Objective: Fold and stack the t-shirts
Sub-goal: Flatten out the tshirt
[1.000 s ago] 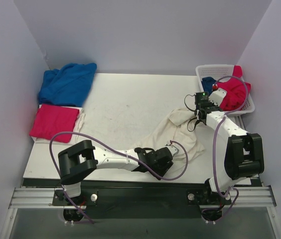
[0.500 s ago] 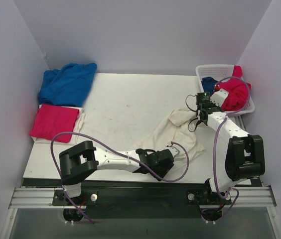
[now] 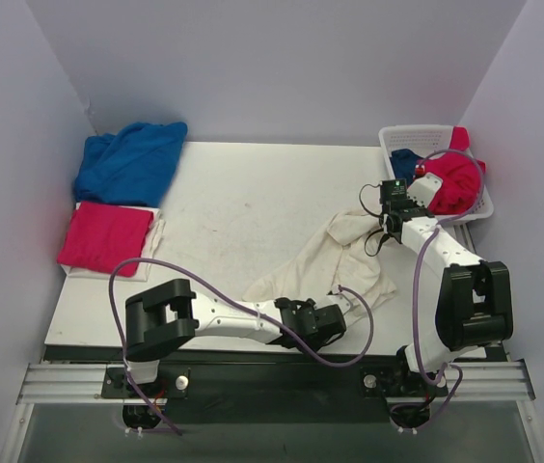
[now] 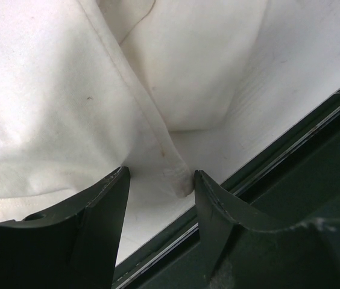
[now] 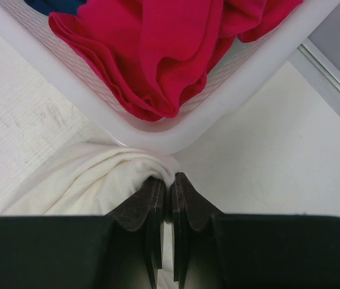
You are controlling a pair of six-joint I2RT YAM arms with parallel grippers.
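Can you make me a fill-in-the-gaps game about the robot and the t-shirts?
1. The t-shirt pinched by the right gripper is ____ in colour.
2. The left gripper has its jaws ____ around that shirt's hem.
3. The white basket holds a blue shirt and a ____ one.
4. The folded pink t-shirt lies on the ____ side of the table.

Missing words: cream-white; open; pink; left.
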